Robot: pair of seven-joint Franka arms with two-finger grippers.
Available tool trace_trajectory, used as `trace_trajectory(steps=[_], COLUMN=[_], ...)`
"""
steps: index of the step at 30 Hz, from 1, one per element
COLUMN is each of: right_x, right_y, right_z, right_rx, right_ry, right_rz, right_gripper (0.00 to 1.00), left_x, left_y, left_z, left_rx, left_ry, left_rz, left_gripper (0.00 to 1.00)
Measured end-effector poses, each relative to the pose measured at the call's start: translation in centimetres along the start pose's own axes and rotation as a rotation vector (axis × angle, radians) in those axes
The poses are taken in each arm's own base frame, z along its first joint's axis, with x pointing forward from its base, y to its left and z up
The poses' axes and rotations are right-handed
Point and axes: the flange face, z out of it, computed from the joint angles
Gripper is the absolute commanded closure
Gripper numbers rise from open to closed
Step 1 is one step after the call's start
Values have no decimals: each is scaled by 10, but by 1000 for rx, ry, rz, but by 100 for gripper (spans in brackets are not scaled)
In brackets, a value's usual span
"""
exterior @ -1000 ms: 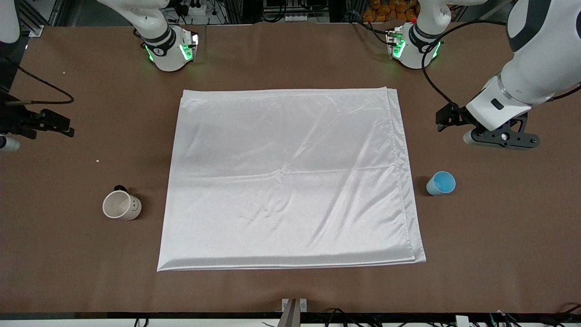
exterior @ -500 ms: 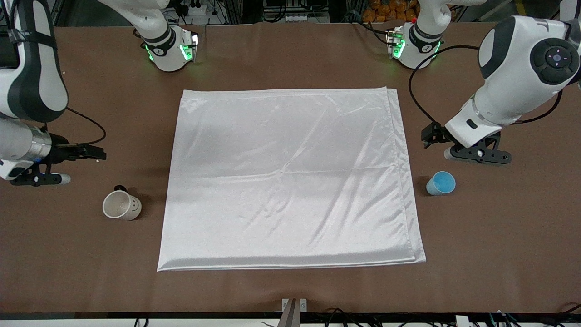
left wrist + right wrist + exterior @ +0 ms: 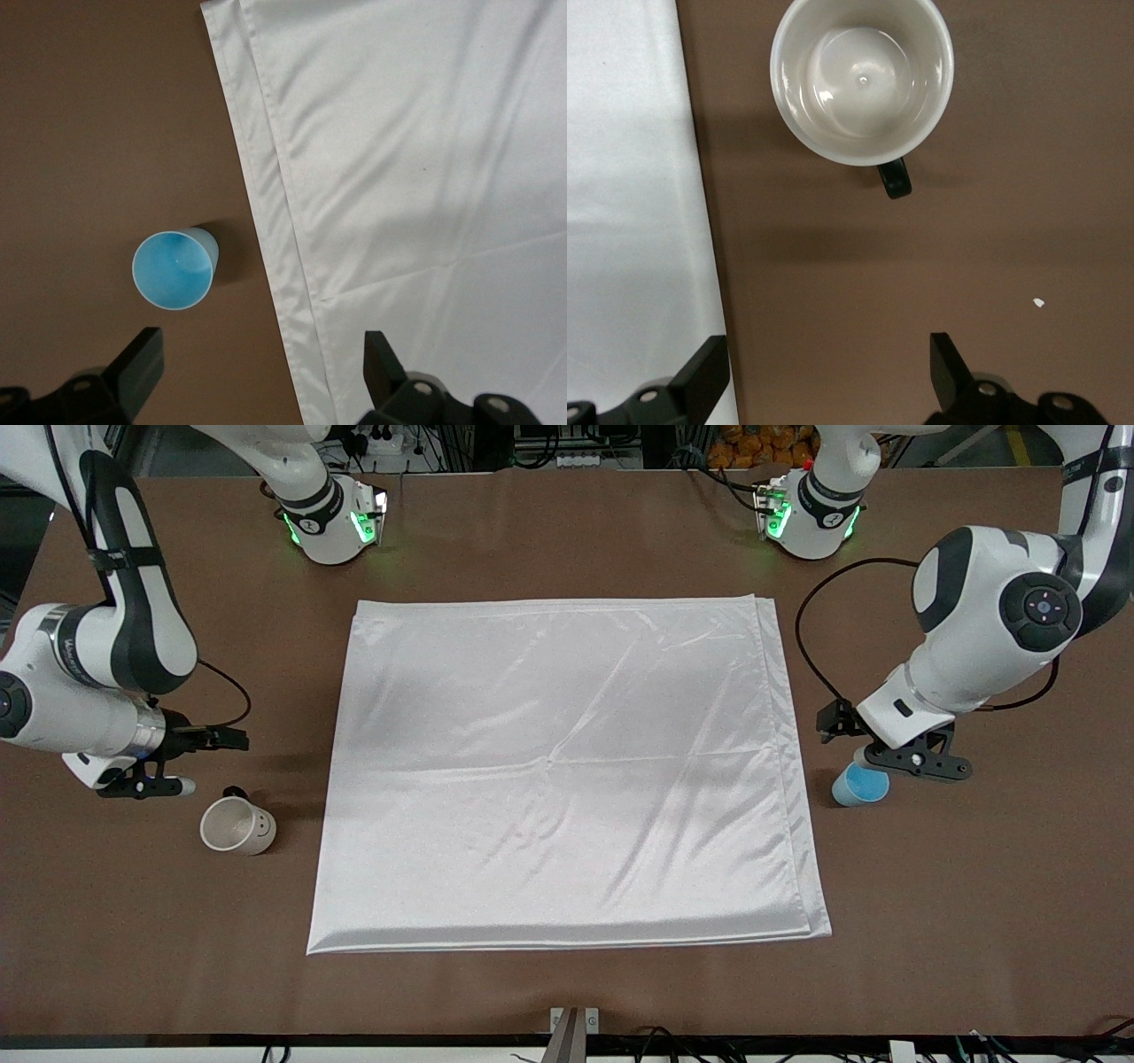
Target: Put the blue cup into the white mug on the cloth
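At my right gripper, fingers fully spread and holding nothing, the white mug stands upright on the table just ahead, off the cloth. At my left gripper, equally spread and empty, the blue cup stands upright just below, slightly off-centre. I judge each arm nearest its own vessel.
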Motion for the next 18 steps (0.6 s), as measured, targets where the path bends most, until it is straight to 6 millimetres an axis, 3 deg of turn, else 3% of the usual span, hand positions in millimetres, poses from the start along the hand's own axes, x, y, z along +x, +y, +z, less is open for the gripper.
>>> trace_trajectory(steps=[11, 18], right_x=[18, 24], right_y=[15, 23], right_z=[48, 57], right_rx=[1, -7], right_ry=[23, 48], right_rz=[-139, -276], right_gripper=[0, 0], left_x=[-5, -9], left_y=[-6, -16], left_z=[71, 111], left_rx=[20, 31], left_ry=[58, 48], left_rz=[20, 36], left_gripper=[0, 0])
